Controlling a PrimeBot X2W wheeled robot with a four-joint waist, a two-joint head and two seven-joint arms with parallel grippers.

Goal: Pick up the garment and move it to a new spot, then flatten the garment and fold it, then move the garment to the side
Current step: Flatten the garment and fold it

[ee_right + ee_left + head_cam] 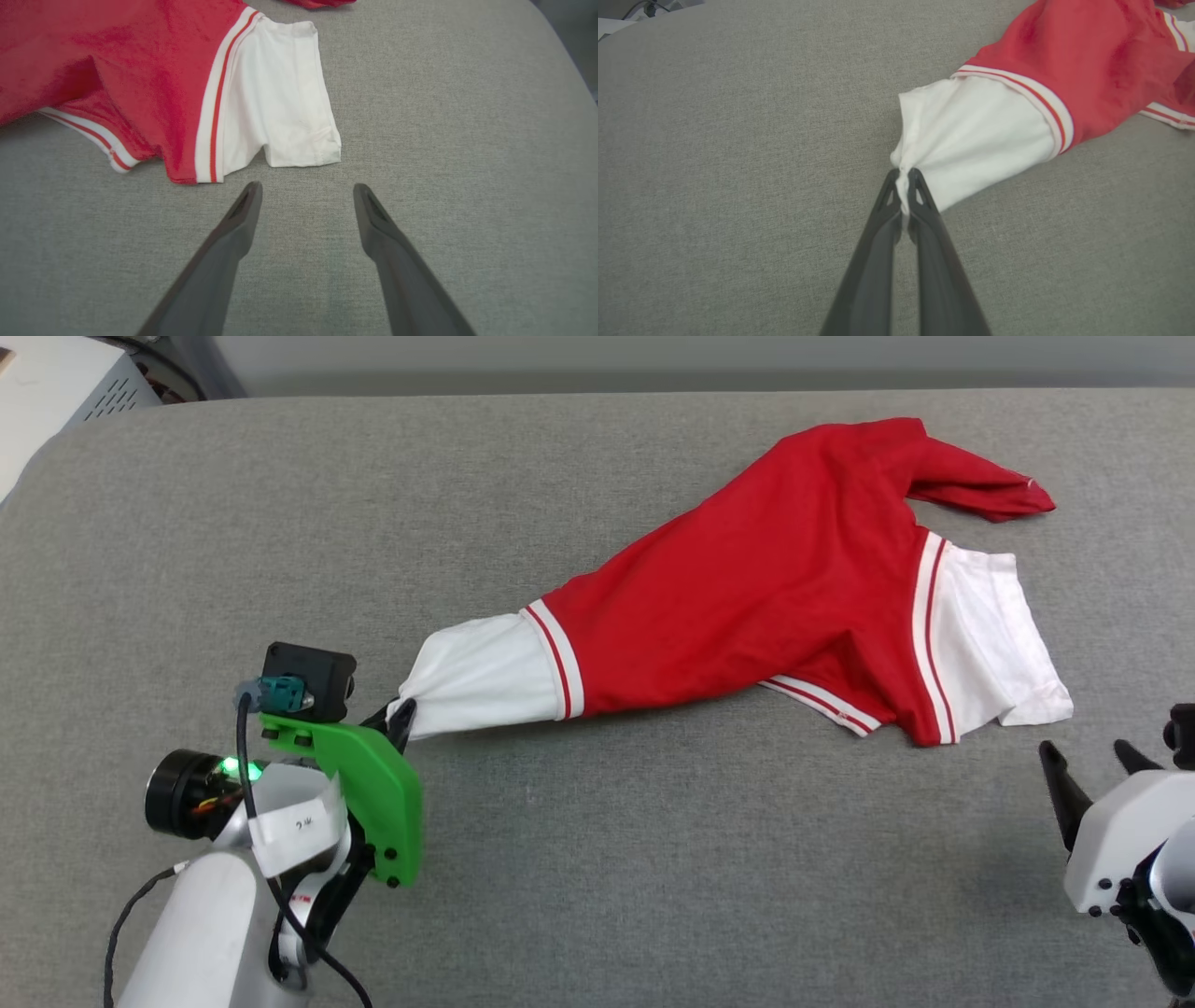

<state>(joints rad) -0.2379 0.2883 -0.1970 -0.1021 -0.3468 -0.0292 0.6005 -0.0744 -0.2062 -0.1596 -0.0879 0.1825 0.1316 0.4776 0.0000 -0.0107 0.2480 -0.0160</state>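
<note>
- Head view: my left tool (401, 714) is pinched tight on the cuff of the stretched sleeve (485, 677), low over the grey desk (560, 896). The garment (775, 588) runs from that grip toward the far right of the desk in one long taper. I judge that this shape fits cloth held at a single point.
- Head view, again: my right tool (1083, 756) sits at the lower right with its fingers spread wide and nothing between them. It is near the loose sleeve (980, 635) but apart from it. That seems a sensible place from which to take a second hold for flattening.
- Left wrist view: my two dark fingers meet on a bunched bit of white cuff, and the cloth gathers into small pleats at the pinch. Beyond it, the sleeve widens to its red-and-white striped trim and the red body, which rests on the desk.
- Right wrist view: my fingers stand well apart over bare desk. The hem of the loose sleeve lies just beyond the tips, flat and untouched, with a striped edge of the red body beside it.
- Count: one garment, two white sleeves, two tools with two fingers each; one tool is holding and one is free.
</note>
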